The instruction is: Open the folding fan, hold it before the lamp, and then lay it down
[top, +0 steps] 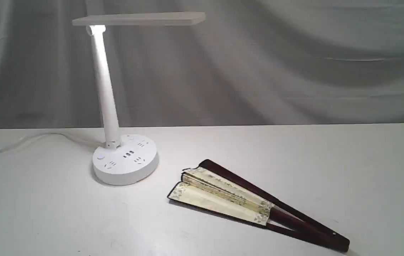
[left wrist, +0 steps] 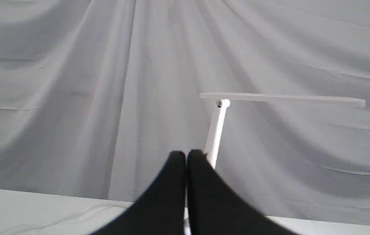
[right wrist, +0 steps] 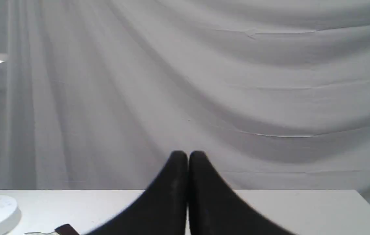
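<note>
Our left claw (left wrist: 186,156) is closed, gripping nothing, and faces the lamp (top: 105,89), which stands lit at the left of the worktop (top: 347,160). Right of its base the folding fan (top: 223,199) lies flat, barely spread, its long axis slanting from the leaf end near the lamp to the pivot at the near right. Our right claw (right wrist: 188,156), likewise closed and empty, is probably the nearer to that pivot. We count one lamp, one fan, two claws.

light: lit lamp (top: 106,92) glares on stem | shadows: soft | wrist views: slightly blurred
</note>
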